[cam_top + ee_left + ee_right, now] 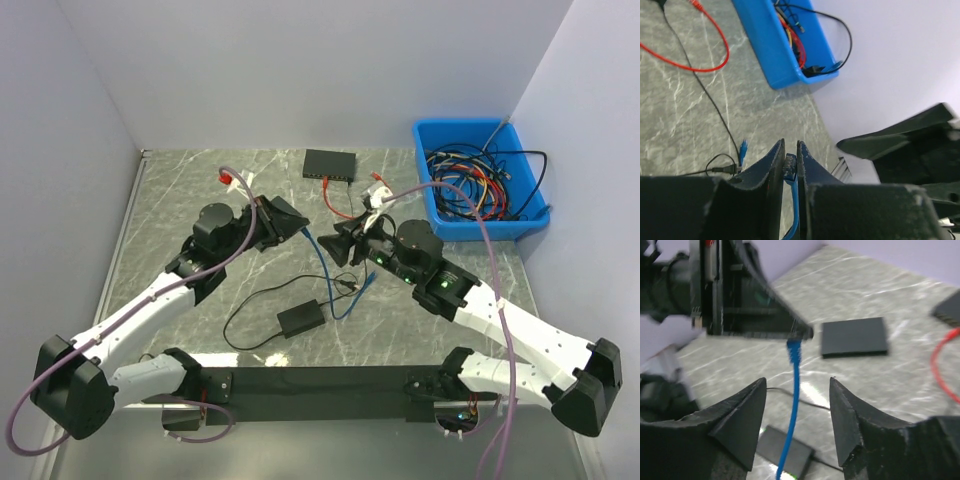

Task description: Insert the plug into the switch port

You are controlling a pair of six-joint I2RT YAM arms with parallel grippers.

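My left gripper (300,228) is shut on the blue plug (789,166) of a blue cable (322,268) and holds it above the table's middle. The cable hangs down to the table, where its other blue plug (370,280) lies; that plug also shows in the left wrist view (743,147). My right gripper (340,243) is open and faces the left one closely. In the right wrist view the held plug (794,349) and its cable hang between the tips of my right gripper (797,381), untouched. The black switch (329,164) sits at the back centre.
A red cable (335,202) runs from the switch. A black power adapter (300,318) with a thin black cord lies in front. A blue bin (480,180) of cables stands at the back right. A flat black square (855,336) lies on the table.
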